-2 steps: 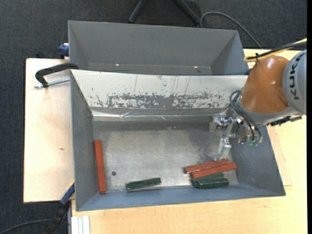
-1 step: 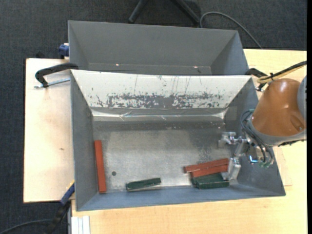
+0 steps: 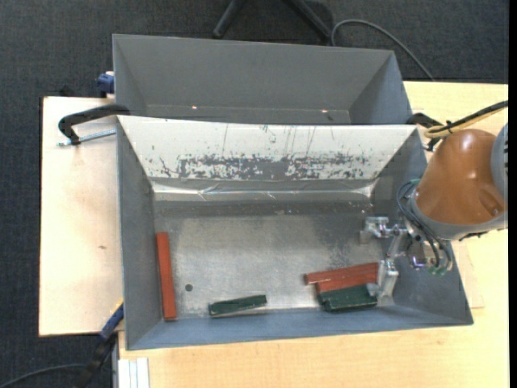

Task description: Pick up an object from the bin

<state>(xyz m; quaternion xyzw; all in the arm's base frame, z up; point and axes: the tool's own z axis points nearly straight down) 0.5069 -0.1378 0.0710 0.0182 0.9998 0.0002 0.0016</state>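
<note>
pincer (image 3: 384, 255) looks released, nothing in it, low at the right end of the grey metal bin (image 3: 136, 241) | nearest: reddish-brown flat bar (image 3: 342, 278) touching a dark green block (image 3: 347, 300) by the front wall | my worry: I'd pinch both, or one slips out

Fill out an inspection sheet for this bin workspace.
Surface: grey metal bin, floor scuffed, back wall speckled.
Job's things: short red bar and dark green block, side by side at the near right, nearest the hand.
Clutter: long red bar along the left wall; dark green bar by the near wall.
Grippers: hand low by the right wall, at the short red bar's end.
Cables: wrist wires; black cable on the floor behind.
Surroundings: wooden table, dark carpet, chair base.
</note>
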